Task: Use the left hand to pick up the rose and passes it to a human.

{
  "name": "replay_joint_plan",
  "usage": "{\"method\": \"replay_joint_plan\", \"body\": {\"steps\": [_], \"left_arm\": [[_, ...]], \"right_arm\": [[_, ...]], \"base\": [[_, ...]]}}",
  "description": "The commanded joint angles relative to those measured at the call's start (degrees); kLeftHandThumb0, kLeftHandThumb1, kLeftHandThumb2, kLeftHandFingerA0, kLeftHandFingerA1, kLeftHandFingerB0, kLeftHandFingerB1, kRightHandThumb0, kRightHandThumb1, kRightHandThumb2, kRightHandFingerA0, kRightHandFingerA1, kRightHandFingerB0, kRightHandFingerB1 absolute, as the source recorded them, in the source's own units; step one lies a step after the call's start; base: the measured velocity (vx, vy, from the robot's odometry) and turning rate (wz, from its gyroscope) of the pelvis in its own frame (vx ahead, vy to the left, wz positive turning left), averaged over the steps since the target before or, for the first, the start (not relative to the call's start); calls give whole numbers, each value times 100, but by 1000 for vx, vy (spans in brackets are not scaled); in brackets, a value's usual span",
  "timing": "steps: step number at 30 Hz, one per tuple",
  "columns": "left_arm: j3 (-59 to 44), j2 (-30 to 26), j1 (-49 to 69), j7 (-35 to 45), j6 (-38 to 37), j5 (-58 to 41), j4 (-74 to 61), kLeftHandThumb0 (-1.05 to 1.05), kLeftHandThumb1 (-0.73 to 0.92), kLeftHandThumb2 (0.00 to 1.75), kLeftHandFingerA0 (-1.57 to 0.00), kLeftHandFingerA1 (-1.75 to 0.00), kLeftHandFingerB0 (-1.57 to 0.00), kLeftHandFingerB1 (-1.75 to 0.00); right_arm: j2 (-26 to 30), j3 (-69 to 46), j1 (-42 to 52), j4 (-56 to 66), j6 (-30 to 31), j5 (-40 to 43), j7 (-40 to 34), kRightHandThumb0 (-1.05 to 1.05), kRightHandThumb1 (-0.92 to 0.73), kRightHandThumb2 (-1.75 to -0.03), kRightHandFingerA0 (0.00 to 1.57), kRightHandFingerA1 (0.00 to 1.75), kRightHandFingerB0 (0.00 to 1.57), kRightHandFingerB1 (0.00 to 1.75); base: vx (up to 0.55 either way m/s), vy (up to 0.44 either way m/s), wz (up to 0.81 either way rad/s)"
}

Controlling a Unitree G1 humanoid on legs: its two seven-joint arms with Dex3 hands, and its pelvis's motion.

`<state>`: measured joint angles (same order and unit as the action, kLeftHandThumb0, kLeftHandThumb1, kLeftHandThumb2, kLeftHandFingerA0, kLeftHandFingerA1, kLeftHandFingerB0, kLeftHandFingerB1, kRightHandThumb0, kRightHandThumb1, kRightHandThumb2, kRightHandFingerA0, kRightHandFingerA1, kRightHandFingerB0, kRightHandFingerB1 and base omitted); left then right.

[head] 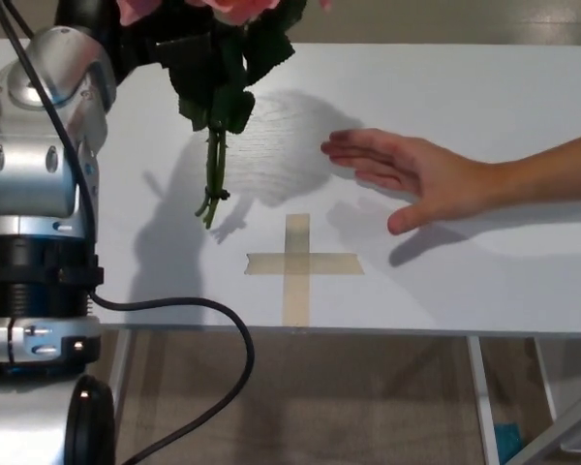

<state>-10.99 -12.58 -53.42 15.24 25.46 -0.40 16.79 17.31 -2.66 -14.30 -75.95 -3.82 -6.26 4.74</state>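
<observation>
Rose bunch: pink blooms cut off by the far edge of the view, dark leaves below them, green stems hanging down toward the white table. It is in the air at the far left, clear of the tabletop; the stem tips hang over their own shadow without touching the surface, as far as I can judge.

My left hand: at the top edge of the view, mostly hidden among the dark leaves. My silver left arm shows, rising along the left side toward the bunch. The fingers are out of frame or hidden behind the leaves, so I cannot tell how closed they are. Since the flowers hang in the air at the end of my arm, I judge I have hold of them.

My right hand: not in view.

Person's hand: reaching in from the right, low over the table, fingers extended and pointing left toward the stems. It lies near the bunch but clearly apart from it, a bare stretch of table between them. I read this as an offer to receive.

Tape cross: on the near middle of the table, between and nearer than the stems and the person's hand.

Why held this way: stems down and free gives the person something to take hold of.

Stage: lifted, handover not yet made.
</observation>
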Motion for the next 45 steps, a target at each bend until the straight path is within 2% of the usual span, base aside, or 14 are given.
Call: {"method": "replay_joint_plan", "body": {"steps": [1,17,26,27,31,32,33,34,35,36,41,42,45], "left_arm": [[25,72,47,-44,198,-285,-49,-22,81,66,-98,-137,-78,-101],[129,156,139,-182,280,-390,-162,-21,81,66,-94,-140,-79,-97],[337,484,277,-217,208,-438,-160,-20,82,64,-96,-138,-77,-99],[434,712,286,-248,127,-451,-4,-19,82,64,-95,-142,-75,-103],[424,725,294,-252,124,-439,-12,-19,82,64,-95,-142,-75,-103],[442,784,262,-262,77,-439,86,-20,80,67,-91,-146,-76,-95],[468,873,213,-278,4,-439,234,-20,80,67,-91,-146,-76,-95],[483,940,170,-354,-31,-414,321,-22,79,67,-91,-146,-80,-79],[502,983,137,-405,-83,-382,406,-22,79,66,-89,-146,-80,-75],[511,1002,124,-426,-130,-368,456,-22,79,67,-88,-146,-81,-72],[590,1061,19,-576,-258,-286,708,-22,79,67,-86,-146,-81,-74],[595,1059,-19,-583,-293,-286,788,-22,81,64,-88,-144,-82,-76],[635,1063,-91,-638,-338,-273,897,-21,80,68,-90,-148,-82,-83]], "right_arm": [[40,0,5,-28,125,-37,80,-56,-72,-62,60,53,54,36],[53,6,-16,-15,131,-40,150,-56,-72,-62,61,53,54,37],[16,23,-4,-25,159,-55,136,-56,-72,-62,61,54,54,37],[4,32,11,-18,142,-58,157,-57,-58,-96,55,65,46,54],[8,38,14,-16,142,-58,159,-57,-58,-96,55,65,46,54],[8,44,-6,-17,145,-65,159,-57,-59,-96,55,65,46,54],[8,55,-36,-20,150,-75,159,-57,-59,-96,55,65,46,54],[7,42,-56,-20,152,-59,182,-56,-58,-96,55,65,45,54],[5,37,-62,-22,157,-52,196,-56,-58,-96,55,65,45,54],[5,35,-61,-22,159,-49,200,-56,-72,-62,61,56,54,36],[7,6,-48,-22,144,-21,233,-56,-72,-62,61,56,54,36],[5,10,-57,-22,152,-26,233,-57,-58,-96,55,65,46,54],[0,3,-59,-24,168,-25,229,-57,-58,-96,55,65,45,54]], "base": [[0,0,0],[0,0,0],[0,0,0],[0,0,0],[0,0,0],[0,0,0],[0,0,0],[0,0,0],[0,0,0],[0,0,0],[0,0,0],[0,0,0],[0,0,0]]}}
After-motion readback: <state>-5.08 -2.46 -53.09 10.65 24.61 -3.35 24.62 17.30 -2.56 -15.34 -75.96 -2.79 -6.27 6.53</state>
